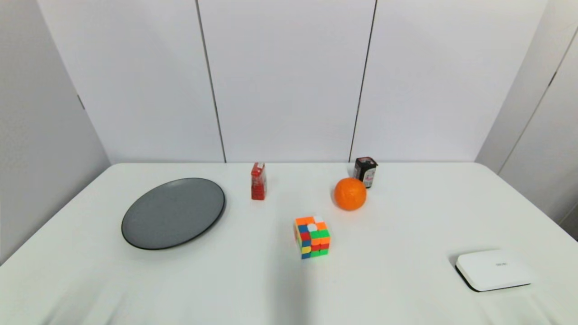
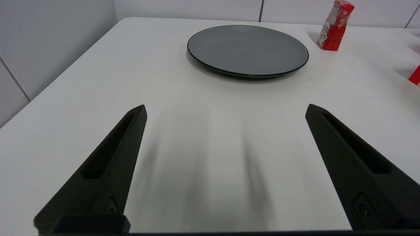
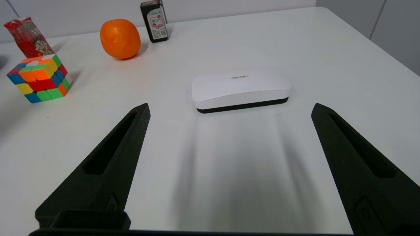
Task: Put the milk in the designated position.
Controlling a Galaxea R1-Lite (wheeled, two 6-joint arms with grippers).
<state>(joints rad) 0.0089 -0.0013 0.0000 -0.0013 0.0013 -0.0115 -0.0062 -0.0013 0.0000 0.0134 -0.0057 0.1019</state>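
Note:
The milk (image 1: 258, 181), a small red carton with a cartoon boy's face, stands upright near the back of the table, just right of the grey plate. It also shows in the left wrist view (image 2: 334, 26) and the right wrist view (image 3: 29, 37). The designated position has no mark on the white tabletop, so I cannot tell where it is. My left gripper (image 2: 225, 109) is open over bare table near the front left, far short of the milk. My right gripper (image 3: 230, 108) is open near the front right, with nothing between its fingers. Neither arm shows in the head view.
A round dark grey plate (image 1: 173, 212) lies at the left. A Rubik's cube (image 1: 312, 236) sits mid-table, an orange (image 1: 350, 193) behind it, and a dark black-and-red carton (image 1: 365, 171) behind that. A white eraser box (image 1: 493, 269) lies front right.

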